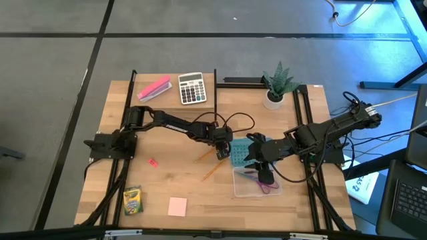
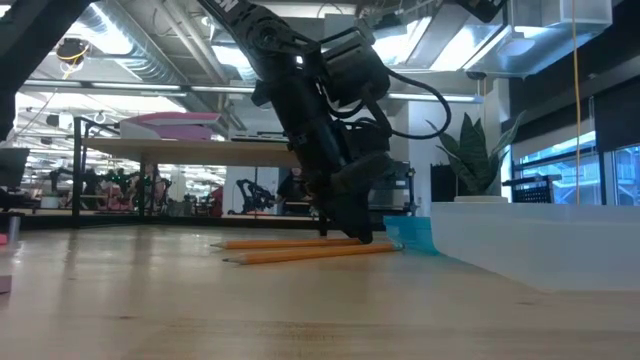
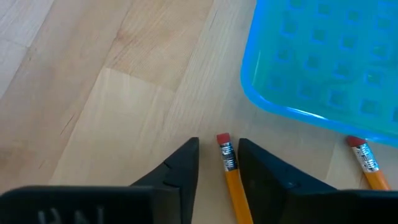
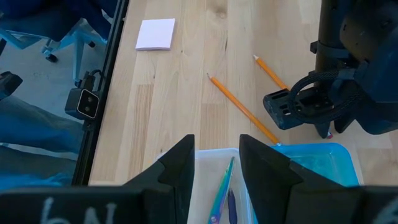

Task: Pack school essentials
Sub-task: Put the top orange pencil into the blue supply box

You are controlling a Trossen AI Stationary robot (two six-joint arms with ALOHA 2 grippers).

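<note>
The left gripper (image 3: 217, 168) is down at the table with its fingers open astride the eraser end of an orange pencil (image 3: 231, 180), just left of the blue lid (image 3: 323, 62). A second pencil (image 3: 367, 162) lies beside it. If the fingers close this near the tip, the pencil may pivot or slip out, or be knocked against the lid. The right gripper (image 4: 216, 163) hovers open over the clear case (image 1: 257, 183), which holds the scissors (image 4: 222, 190).

Grey floor (image 1: 53, 73); ceiling lights (image 2: 70, 50) glow overhead.
</note>
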